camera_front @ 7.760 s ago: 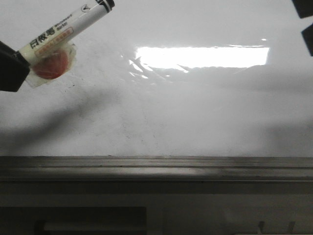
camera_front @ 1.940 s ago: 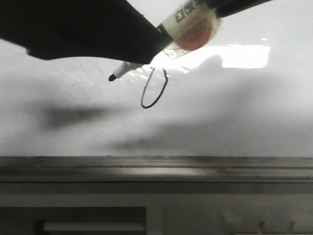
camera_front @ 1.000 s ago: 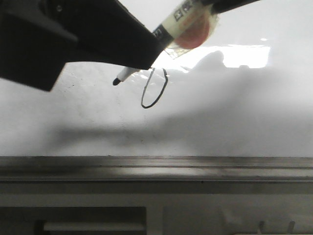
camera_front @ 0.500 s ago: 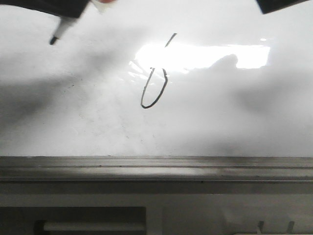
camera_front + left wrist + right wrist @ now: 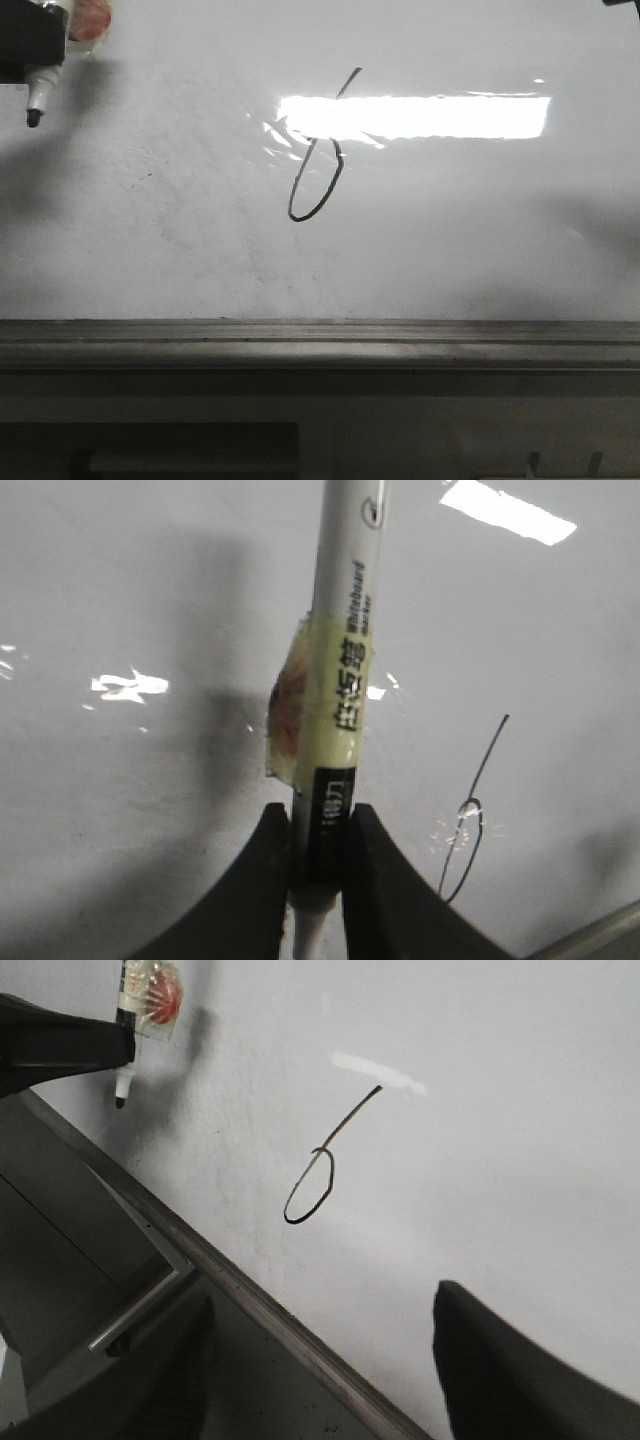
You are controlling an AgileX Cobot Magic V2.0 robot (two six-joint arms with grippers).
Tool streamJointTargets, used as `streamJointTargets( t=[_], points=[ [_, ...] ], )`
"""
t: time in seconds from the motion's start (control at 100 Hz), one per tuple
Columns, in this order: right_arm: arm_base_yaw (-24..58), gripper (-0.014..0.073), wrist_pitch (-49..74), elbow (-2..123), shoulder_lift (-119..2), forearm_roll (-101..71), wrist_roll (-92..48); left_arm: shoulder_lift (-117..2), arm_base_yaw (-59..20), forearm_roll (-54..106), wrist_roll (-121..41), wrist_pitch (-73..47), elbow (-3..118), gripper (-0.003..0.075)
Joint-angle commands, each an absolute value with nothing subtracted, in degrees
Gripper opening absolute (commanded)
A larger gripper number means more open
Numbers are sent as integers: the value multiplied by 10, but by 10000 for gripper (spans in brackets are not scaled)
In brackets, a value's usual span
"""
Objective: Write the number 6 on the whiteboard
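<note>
Front view: 6 complete on whiteboard. Left gripper pinches marker, tip clear of board, likely avoiding smears. Right gripper spread, idle.

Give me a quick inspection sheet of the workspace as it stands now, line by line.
Surface: whiteboard, glossy white, faint grey smudges, a bright light glare across it.
Job's things: the number 6 is drawn in thin black, slanted, with a long upper stroke and a narrow loop at the bottom.
Marker: marker, uncapped, with tape round its barrel; its tip looks clear of the figure, off to the left in the front view.
Clutter: nothing seen.
Grippers: left tool shut on the marker; right tool open, nothing between its fingers.
Cables: nothing seen.
Surroundings: grey metal ledge along the board's lower edge.
</note>
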State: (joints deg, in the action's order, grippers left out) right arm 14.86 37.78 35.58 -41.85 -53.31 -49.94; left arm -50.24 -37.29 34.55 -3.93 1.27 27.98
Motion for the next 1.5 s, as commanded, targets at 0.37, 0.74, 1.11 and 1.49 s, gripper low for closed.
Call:
streamJointTargets(
  t=[0.37, 0.74, 1.11, 1.49],
  points=[
    [145, 417, 345, 370, -415, -563, -499, -566, -388, 354, -36, 71, 302, -20],
    [145, 417, 346, 370, -415, -563, -499, -566, -388, 350, -38, 75, 302, 163],
    [145, 417, 346, 370, -415, -563, -499, -512, -388, 259, -40, 50, 302, 546],
    [145, 326, 343, 366, -398, -593, -499, -316, -382, 62, -40, -113, 302, 414]
  ],
)
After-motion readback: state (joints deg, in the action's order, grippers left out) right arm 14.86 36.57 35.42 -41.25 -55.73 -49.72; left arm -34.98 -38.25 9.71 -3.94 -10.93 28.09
